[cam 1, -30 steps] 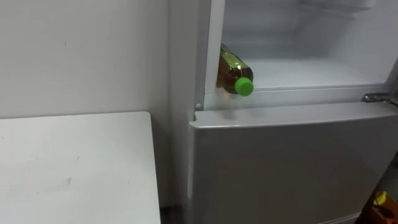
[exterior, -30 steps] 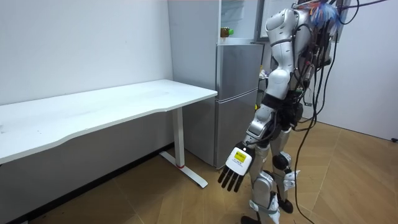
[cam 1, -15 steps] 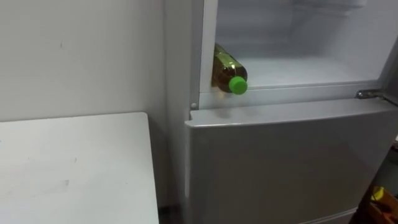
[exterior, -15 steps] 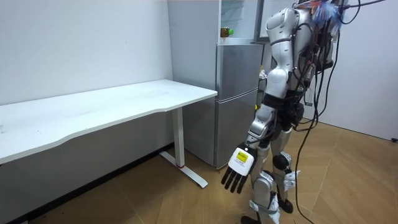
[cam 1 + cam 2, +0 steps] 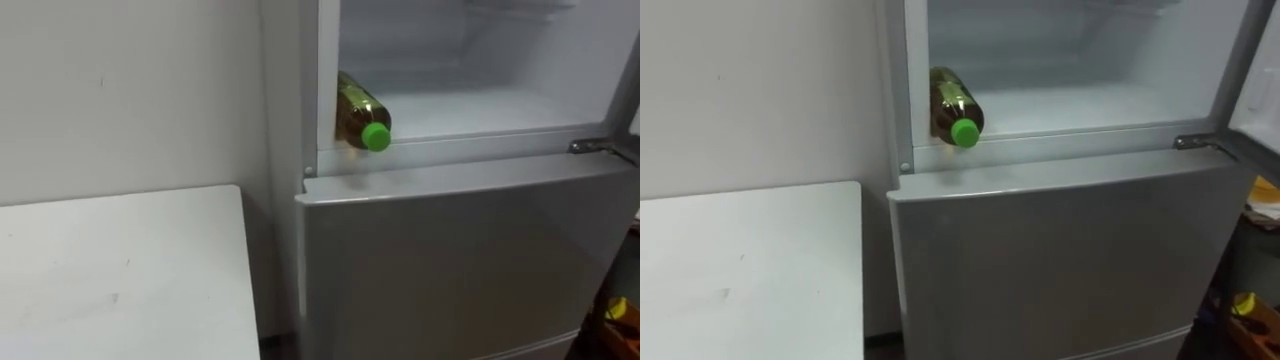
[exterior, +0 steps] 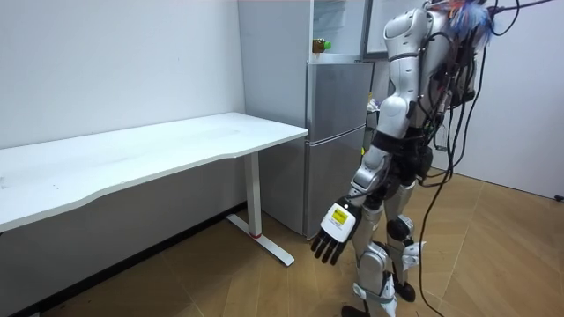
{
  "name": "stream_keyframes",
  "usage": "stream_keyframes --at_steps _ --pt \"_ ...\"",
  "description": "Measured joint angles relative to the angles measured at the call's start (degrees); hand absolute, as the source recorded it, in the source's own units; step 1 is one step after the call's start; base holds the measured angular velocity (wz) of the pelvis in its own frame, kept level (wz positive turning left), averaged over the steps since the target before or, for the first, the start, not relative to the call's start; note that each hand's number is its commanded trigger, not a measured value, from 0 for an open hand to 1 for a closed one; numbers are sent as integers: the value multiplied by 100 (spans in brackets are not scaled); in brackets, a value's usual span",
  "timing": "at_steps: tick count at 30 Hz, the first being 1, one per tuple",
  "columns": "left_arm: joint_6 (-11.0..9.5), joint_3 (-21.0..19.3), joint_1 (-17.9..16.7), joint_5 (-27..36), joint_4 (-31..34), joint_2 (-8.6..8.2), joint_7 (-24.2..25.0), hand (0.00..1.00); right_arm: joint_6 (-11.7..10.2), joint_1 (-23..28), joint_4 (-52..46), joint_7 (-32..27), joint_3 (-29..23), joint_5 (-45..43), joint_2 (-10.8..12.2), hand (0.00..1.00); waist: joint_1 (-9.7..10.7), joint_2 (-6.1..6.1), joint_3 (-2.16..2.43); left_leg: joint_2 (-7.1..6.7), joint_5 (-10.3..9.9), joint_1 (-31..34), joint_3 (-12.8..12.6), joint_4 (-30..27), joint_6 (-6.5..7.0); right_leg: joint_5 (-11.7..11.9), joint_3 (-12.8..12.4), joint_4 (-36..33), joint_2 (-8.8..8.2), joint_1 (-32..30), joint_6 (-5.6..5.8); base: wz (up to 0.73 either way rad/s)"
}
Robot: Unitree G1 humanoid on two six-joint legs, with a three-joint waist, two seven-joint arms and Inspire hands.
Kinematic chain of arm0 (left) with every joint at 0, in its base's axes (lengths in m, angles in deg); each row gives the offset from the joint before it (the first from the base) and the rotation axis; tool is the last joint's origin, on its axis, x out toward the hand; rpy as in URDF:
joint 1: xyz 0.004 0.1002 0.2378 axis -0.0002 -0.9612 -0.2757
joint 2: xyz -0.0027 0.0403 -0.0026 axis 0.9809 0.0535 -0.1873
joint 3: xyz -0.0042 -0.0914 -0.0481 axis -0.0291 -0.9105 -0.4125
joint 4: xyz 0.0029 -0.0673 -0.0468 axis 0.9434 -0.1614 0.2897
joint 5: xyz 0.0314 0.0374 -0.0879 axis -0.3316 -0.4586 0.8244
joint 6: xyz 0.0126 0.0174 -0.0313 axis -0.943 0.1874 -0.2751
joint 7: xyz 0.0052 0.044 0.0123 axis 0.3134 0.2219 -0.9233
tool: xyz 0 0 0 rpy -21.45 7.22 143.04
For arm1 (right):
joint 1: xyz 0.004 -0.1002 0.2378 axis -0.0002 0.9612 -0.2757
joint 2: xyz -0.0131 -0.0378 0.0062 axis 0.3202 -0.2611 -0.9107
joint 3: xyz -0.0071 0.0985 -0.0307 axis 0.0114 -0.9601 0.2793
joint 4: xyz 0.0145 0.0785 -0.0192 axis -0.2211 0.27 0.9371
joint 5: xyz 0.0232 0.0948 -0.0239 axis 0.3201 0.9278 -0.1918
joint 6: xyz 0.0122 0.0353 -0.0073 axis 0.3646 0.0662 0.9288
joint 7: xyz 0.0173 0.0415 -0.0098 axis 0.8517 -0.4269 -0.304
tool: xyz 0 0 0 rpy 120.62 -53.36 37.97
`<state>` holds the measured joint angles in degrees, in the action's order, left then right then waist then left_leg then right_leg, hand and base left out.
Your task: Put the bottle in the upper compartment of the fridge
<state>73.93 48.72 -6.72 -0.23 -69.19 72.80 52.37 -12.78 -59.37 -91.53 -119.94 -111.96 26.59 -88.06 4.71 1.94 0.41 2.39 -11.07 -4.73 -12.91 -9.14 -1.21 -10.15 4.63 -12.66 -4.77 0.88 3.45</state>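
Observation:
The bottle [image 5: 356, 108] holds amber liquid and has a green cap. It lies on its side at the left front corner of the open upper fridge compartment [image 5: 490, 108], cap pointing outward; in the room view the bottle [image 6: 321, 44] shows on top of the lower door. I stand facing the fridge. My left hand [image 6: 333, 236] hangs low beside my leg, open, fingers straight and holding nothing.
The grey lower fridge door [image 5: 460, 260] is closed. The upper door [image 5: 628, 80] stands open at the right edge. A white table [image 5: 120, 270] adjoins the fridge on the left, against the wall. A yellow thing [image 5: 615, 308] lies low at the right.
The eye view has shifted a little, so the camera moved. The bottle stays put. My left hand swings slightly at my side.

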Motion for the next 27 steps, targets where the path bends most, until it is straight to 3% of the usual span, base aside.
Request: stream_keyframes --at_steps 5,17,20,24,27 --pt "-77 318 70 4 -7 -14 -98 0 -78 88 -229 549 665 -31 40 0 -57 -114 6 3 1 -1 11 11 0 9 -2 -13 7 58 -5 0" --pt "-65 561 58 -95 -20 -38 -122 0 60 259 -422 1822 1703 -95 102 0 -432 -101 -5 4 -2 19 22 54 -4 11 15 87 18 71 -3 0" --pt "-63 561 60 -115 2 -38 -124 0 188 236 -429 2077 1863 -263 104 0 -514 -93 -14 4 -13 19 44 61 -9 11 32 106 18 89 -3 3" --pt "-57 708 33 -112 4 -34 -205 0 399 124 -409 2396 2068 -643 110 0 -518 -117 -60 4 -17 33 79 69 -10 11 70 114 17 101 -3 5" --pt "-54 775 38 -113 3 -32 -238 0 543 93 -409 2549 2192 -696 112 0 -517 -106 -57 6 -17 52 94 71 -10 11 102 126 17 99 -2 4"
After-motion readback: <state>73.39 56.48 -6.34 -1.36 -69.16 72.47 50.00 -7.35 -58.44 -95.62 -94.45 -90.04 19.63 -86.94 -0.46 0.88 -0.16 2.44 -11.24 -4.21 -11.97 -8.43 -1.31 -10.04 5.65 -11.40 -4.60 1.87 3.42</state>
